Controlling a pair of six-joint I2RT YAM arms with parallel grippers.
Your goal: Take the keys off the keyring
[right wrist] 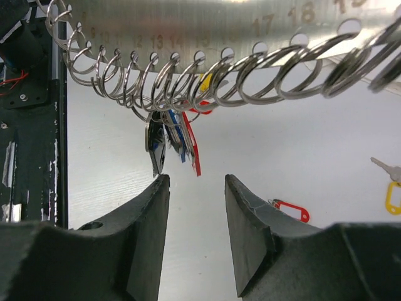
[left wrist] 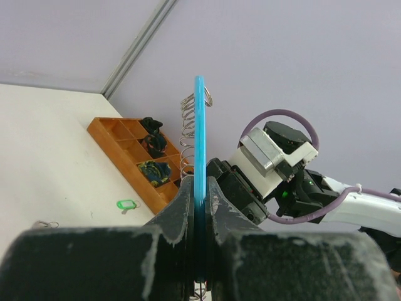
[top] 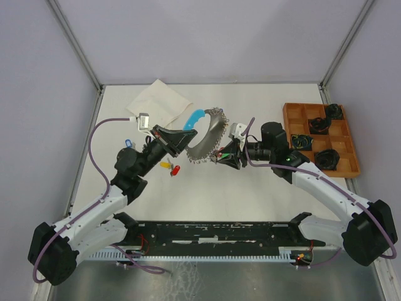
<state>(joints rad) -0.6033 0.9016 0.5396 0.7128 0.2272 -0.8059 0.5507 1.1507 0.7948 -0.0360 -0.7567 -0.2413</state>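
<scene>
Plainly, the keyring is off the bench, held in the air between the two arms. The left claw is pinched on its light-blue band, I'd guess to keep the silvery coils steady and hanging free. A small bunch of keys with blue and red tags dangles from the coils. The right claw sits just under them, jaws spread and gripping nothing, which looks like lining up for a pull. A yellow-tagged key and a red-tagged one lie loose on the pale bench below. A white cloth lies towards the back, a wooden compartment tray is off to the right, and lilac walls close it in.
</scene>
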